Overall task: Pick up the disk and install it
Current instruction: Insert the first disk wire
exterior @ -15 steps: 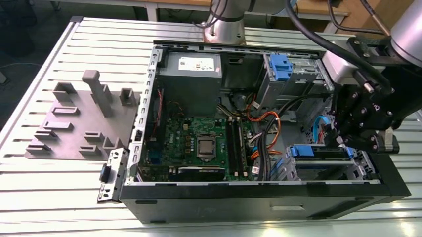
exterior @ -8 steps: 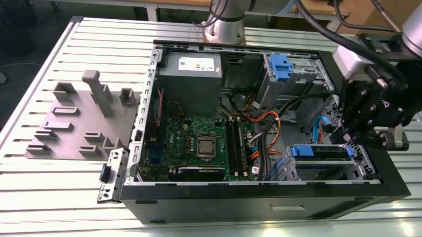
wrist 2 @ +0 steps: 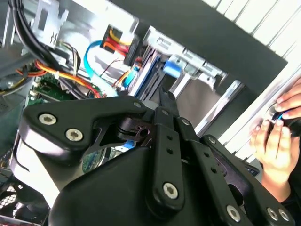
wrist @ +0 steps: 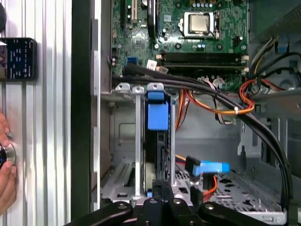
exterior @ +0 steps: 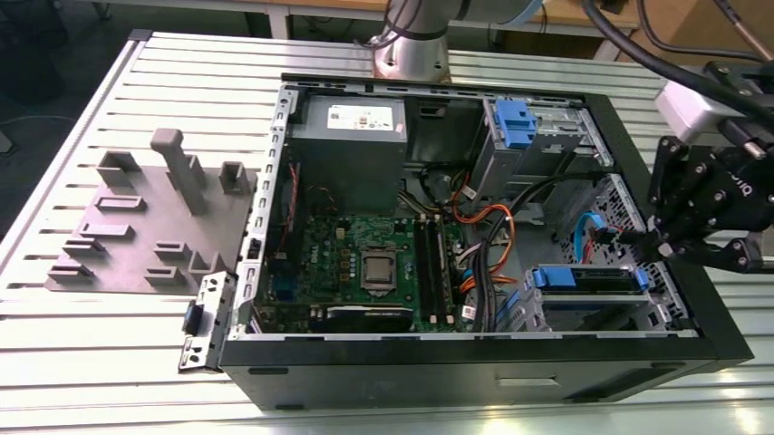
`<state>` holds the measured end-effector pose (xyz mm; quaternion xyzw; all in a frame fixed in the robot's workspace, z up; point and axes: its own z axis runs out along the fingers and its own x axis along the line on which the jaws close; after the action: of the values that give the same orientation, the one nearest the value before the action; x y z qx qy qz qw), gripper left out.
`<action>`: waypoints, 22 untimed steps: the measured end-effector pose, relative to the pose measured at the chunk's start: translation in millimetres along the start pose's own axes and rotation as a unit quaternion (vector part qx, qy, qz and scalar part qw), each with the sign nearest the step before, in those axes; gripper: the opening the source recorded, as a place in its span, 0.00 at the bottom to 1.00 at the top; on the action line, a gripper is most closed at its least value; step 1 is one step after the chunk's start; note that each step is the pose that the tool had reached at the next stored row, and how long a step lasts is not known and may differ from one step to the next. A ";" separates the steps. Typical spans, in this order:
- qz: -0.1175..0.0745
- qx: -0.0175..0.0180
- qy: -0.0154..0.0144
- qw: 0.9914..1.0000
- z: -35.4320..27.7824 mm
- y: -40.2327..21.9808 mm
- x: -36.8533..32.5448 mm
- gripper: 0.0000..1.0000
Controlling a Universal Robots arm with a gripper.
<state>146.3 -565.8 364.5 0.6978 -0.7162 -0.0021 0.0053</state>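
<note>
The disk sits in the grey drive cage at the near corner of the open computer case, toward the exterior view's right, blue handle outward. Both wrist views show it edge-on in its slot, and its blue handle stands just beyond my fingertips. My black gripper hangs over the case's wall on the exterior view's right. The gripper is shut, fingers together, with nothing between them. It is apart from the disk.
Another blue-tabbed drive sits in the far cage. A grey slotted holder lies on the table at the exterior view's left. Black and orange cables cross the case beside the cage. A person's hand rests on the table outside the case.
</note>
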 end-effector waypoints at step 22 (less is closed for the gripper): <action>0.000 -0.002 0.001 1.000 -9.2 -6.3 -2.8 0.24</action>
<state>152.7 -563.1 373.6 0.6978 -0.7162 -0.0033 0.0077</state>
